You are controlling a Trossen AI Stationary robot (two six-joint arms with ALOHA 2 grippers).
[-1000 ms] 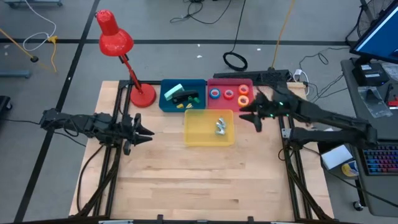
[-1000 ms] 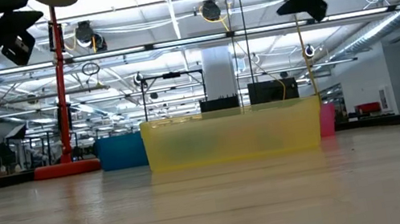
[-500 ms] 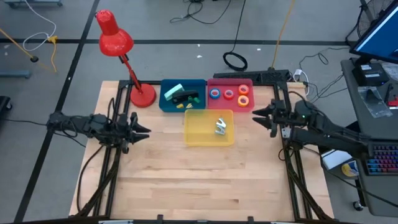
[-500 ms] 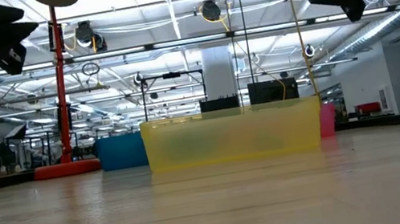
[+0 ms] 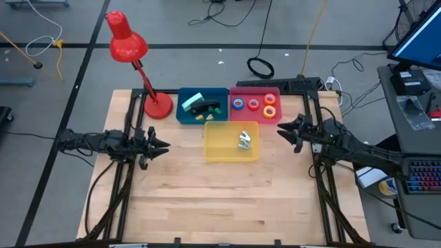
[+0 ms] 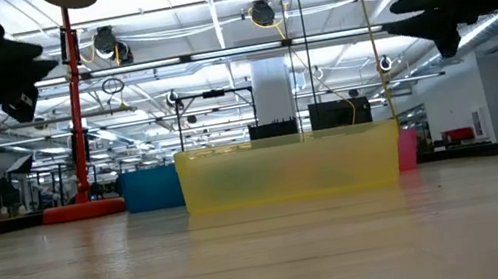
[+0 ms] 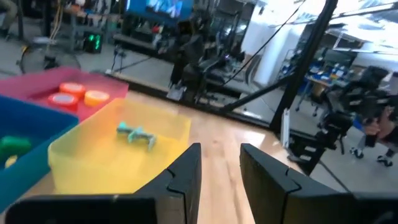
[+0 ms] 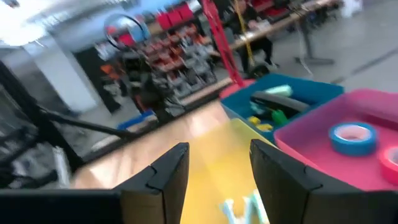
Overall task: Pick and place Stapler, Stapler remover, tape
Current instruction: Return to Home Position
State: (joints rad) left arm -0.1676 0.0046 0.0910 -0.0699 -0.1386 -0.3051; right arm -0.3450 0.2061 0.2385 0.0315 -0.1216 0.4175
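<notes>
The tape rolls lie in the pink bin (image 5: 254, 91): blue (image 5: 238, 104), red (image 5: 253, 105), orange (image 5: 269, 99) and yellow (image 5: 269, 109). A black stapler (image 5: 205, 107) lies in the blue bin (image 5: 182, 110). The silvery staple remover (image 5: 244, 140) lies in the yellow bin (image 5: 231, 155). My left gripper (image 5: 165, 146) hovers open and empty to the left of the yellow bin, above the table. My right gripper (image 5: 280, 129) hovers open and empty to the right of it. The wrist views show each gap, left (image 7: 221, 163) and right (image 8: 219, 163).
A red desk lamp (image 5: 128, 43) stands on its base (image 5: 158, 107) at the far left, beside the blue bin. A pale green item (image 5: 191, 100) and small yellow bits also lie in the blue bin. Bare wood (image 5: 220, 193) spreads across the near half.
My right gripper has drawn back from beside the pink bin toward the table's right edge, staying open and empty. Both arms' rear links have folded back. The bins and their contents have kept still.
</notes>
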